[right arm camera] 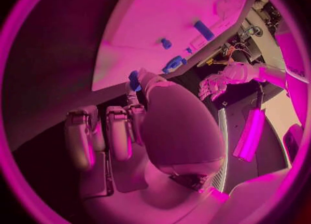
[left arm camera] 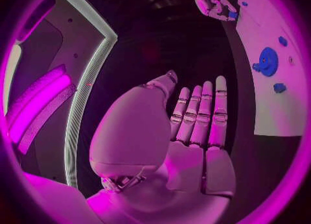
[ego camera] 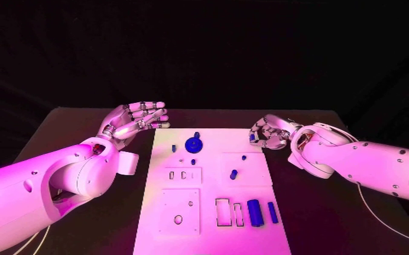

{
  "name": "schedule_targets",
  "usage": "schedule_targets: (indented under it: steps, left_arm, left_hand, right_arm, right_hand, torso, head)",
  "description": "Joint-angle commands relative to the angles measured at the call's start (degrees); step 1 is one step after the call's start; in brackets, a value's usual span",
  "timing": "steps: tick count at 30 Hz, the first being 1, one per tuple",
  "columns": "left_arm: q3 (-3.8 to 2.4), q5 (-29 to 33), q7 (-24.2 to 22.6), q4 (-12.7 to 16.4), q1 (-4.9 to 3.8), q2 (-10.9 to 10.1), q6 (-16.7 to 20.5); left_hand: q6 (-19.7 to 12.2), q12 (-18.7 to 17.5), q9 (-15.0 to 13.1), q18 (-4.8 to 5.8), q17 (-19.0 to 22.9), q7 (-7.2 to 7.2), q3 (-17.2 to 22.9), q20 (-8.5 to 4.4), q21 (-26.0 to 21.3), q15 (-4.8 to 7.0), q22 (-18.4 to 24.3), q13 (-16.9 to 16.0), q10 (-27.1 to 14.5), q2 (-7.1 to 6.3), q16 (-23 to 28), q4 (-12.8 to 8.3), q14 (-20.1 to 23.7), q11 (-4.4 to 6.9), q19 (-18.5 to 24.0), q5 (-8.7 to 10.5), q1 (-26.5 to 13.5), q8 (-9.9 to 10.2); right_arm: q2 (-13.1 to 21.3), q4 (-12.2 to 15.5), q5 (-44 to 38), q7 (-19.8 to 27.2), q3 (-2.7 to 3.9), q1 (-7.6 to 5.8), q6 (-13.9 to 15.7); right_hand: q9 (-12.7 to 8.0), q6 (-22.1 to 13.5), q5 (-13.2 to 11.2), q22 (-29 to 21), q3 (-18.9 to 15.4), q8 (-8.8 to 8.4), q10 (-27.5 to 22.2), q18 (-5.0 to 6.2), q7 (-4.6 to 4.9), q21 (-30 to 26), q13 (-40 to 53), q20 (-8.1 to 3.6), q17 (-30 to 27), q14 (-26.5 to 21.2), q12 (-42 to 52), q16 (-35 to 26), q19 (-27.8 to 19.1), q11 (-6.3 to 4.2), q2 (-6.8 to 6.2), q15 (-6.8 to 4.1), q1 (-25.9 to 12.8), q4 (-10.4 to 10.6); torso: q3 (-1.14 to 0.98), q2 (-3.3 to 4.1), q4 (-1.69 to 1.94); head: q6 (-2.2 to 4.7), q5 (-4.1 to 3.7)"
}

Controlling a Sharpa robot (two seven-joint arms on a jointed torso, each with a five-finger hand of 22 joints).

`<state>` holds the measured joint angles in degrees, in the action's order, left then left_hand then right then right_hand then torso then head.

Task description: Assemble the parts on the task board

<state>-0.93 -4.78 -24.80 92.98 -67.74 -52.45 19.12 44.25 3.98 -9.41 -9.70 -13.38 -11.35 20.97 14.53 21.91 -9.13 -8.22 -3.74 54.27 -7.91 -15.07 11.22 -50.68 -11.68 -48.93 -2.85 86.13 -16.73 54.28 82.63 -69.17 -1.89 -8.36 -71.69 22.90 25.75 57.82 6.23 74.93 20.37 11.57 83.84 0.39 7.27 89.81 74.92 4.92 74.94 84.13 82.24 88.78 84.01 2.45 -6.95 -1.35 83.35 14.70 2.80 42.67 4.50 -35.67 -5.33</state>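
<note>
The left hand (ego camera: 135,120) is held released beside the far left corner of the task board (ego camera: 213,219), fingers stretched out together, nothing grasped. The right hand (ego camera: 271,132) is curled at the board's far right corner, and a small blue part (right arm camera: 134,79) is pinched at its fingertips. On the board, a blue round part (ego camera: 193,145) lies near the far end, with small blue pieces around it. Two blue bars (ego camera: 255,212) lie by the rectangular slots at the near right of the board. The board rests on the desk (ego camera: 77,128).
</note>
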Motion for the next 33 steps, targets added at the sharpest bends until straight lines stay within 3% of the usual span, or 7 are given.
schedule_targets:
  steps: [1, 12, 15, 20, 25, 29, 33]
  left_arm:
    - [-0.04, 0.1, -0.5, 0.1, -0.03, 0.1, -1.0]
    - [-0.03, 0.0, -0.4, 0.1, -0.04, 0.5, -1.0]
    - [-0.02, 0.0, -0.3, -0.2, -0.04, 0.7, -1.1]
    - [-0.02, -0.1, -0.3, -0.7, -0.05, 0.7, -1.1]
    - [-0.02, -0.1, -0.3, -1.2, -0.07, 1.0, -1.1]
    - [-0.02, -0.1, -0.3, -1.4, -0.07, 1.0, -1.1]
    - [-0.02, -0.1, -0.2, -1.4, -0.08, 1.1, -1.1]
  left_hand:
    - [0.1, -0.1, 0.1, -0.59, -0.1, -3.40, 0.4, 0.11, 0.3, -0.12, 0.0, 0.0, -0.1, 0.05, 0.2, 0.0, -0.2, -0.14, 0.4, -0.06, -0.6, 0.2]
    - [0.2, -0.1, 0.1, -0.44, -0.2, -3.44, 0.4, 0.32, -0.2, -0.27, 0.3, 0.0, 0.0, -0.31, 0.4, 0.0, 0.1, -0.18, 1.5, -0.06, -1.0, 0.2]
    - [0.2, -0.1, 0.1, -0.43, -0.2, -3.46, 0.4, 0.33, -0.2, -0.29, 0.3, 0.0, 0.0, -0.33, 0.4, 0.0, 0.1, -0.19, 1.6, -0.06, -1.0, 0.2]
    - [0.2, -0.1, 0.1, -0.43, -0.2, -3.49, 0.4, 0.34, -0.3, -0.30, 0.3, 0.0, 0.0, -0.35, 0.4, -0.1, 0.1, -0.21, 1.6, -0.06, -1.0, 0.2]
    - [0.2, -0.1, 0.1, -0.43, -0.2, -3.49, 0.4, 0.34, -0.3, -0.30, 0.3, 0.0, 0.0, -0.35, 0.4, -0.1, 0.1, -0.21, 1.6, -0.06, -1.0, 0.2]
    - [0.2, -0.1, 0.1, -0.44, -0.2, -3.51, 0.4, 0.35, -0.3, -0.31, 0.3, 0.0, 0.0, -0.35, 0.5, -0.1, 0.1, -0.22, 1.7, -0.06, -1.0, 0.2]
    - [0.2, -0.1, 0.1, -0.44, -0.2, -3.51, 0.4, 0.35, -0.3, -0.31, 0.3, 0.0, 0.0, -0.35, 0.5, -0.1, 0.1, -0.22, 1.7, -0.06, -1.0, 0.2]
  right_arm:
    - [-0.6, 1.8, -1.7, -1.8, 0.05, -0.87, 1.4]
    - [-6.7, 6.8, -3.7, -8.3, 0.07, -2.55, 2.2]
    - [-9.2, 7.9, -5.5, -9.2, 0.04, -2.49, 1.7]
    - [-12.5, 9.2, -8.8, -11.5, -0.09, -1.65, 0.7]
    - [-14.9, 10.0, -12.2, -13.6, -0.32, -0.26, -0.3]
    - [-16.5, 10.4, -14.3, -15.2, -0.54, 0.78, -0.8]
    - [-17.5, 10.5, -15.6, -16.6, -0.75, 1.41, -1.3]
  right_hand:
    - [1.0, 0.6, 0.5, 15.0, 0.7, 0.48, 0.1, -0.36, -0.71, 0.1, 7.7, -0.29, 12.7, 5.3, -0.6, 0.1, 5.9, -0.41, 0.21, -0.35, -0.8, 0.0]
    - [1.1, 0.0, 0.8, 15.0, 1.6, 0.49, -0.4, -0.34, -0.57, 0.0, 7.1, -0.28, 12.3, 5.2, -1.4, -0.1, 5.9, -0.32, 0.27, -0.30, -2.2, 0.3]
    - [1.2, 0.2, 0.8, 15.1, 1.7, 0.62, -0.1, -0.39, -0.62, 0.2, 7.5, -0.28, 12.4, 5.2, -1.0, -0.1, 6.0, -0.34, 0.24, -0.30, -2.4, 0.3]
    - [1.2, 0.3, 0.7, 15.1, 1.8, 0.80, 0.1, -0.39, -0.73, 0.2, 7.6, -0.30, 12.4, 5.2, -0.9, -0.1, 6.0, -0.42, 0.03, -0.35, -2.7, 0.2]
    - [1.3, 0.4, 0.7, 15.1, 2.0, 0.91, 0.1, -0.39, -0.77, 0.2, 7.6, -0.32, 12.2, 5.2, -0.9, -0.2, 6.0, -0.47, 0.08, -0.40, -2.8, 0.1]
    - [1.3, 0.5, 0.7, 15.1, 2.1, 0.99, 0.1, -0.39, -0.81, 0.2, 7.6, -0.34, 12.1, 5.2, -0.9, -0.2, 6.0, -0.50, -0.02, -0.42, -3.0, 0.1]
    - [1.4, 0.6, 0.8, 15.1, 2.1, 1.13, 0.2, -0.39, -0.88, 0.2, 7.6, -0.37, 12.0, 5.1, -0.9, -0.2, 6.0, -0.56, -0.15, -0.47, -3.2, 0.0]
  torso:
    - [0.11, 0.03, 0.05]
    - [0.11, 0.00, 0.30]
    - [0.22, 0.01, 0.28]
    - [0.18, 0.18, 0.03]
    - [0.18, 0.16, 0.28]
    - [0.18, 0.21, -0.03]
    - [0.12, 0.19, 0.01]
  head:
    - [0.00, 0.13]
    - [-0.90, 1.67]
    - [-1.45, 2.91]
    - [-2.11, 4.41]
    - [-2.59, 4.47]
    - [-2.99, 4.87]
    - [-3.27, 5.02]
